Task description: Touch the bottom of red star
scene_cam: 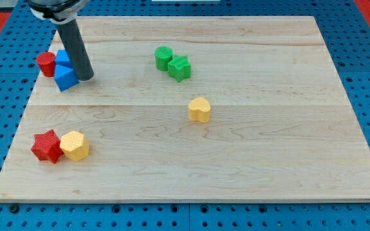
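The red star (pixel 46 145) lies near the board's lower left, touching a yellow hexagon (pixel 75 145) on its right. My tip (pixel 86 77) is at the upper left of the board, far above the red star. It stands right beside a blue block (pixel 65 76), at that block's right edge. A second blue block (pixel 62 58) sits just above it, partly hidden by the rod. A red cylinder (pixel 45 64) is at their left.
A green cylinder (pixel 164 58) and a green star (pixel 179 67) touch each other at the top middle. A yellow heart-like block (pixel 200 110) sits near the centre. The wooden board (pixel 268 160) lies on a blue pegboard.
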You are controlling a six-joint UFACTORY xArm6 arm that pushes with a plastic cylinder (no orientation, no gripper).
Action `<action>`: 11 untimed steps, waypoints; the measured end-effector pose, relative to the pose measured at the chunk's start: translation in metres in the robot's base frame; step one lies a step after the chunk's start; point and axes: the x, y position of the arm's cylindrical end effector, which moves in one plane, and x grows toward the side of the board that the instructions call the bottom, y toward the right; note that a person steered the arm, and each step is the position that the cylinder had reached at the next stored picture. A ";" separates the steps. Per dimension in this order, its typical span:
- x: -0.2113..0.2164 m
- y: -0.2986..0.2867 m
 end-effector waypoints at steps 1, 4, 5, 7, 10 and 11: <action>0.036 0.055; 0.219 0.091; 0.216 0.058; 0.196 0.019; 0.174 -0.042; 0.169 -0.042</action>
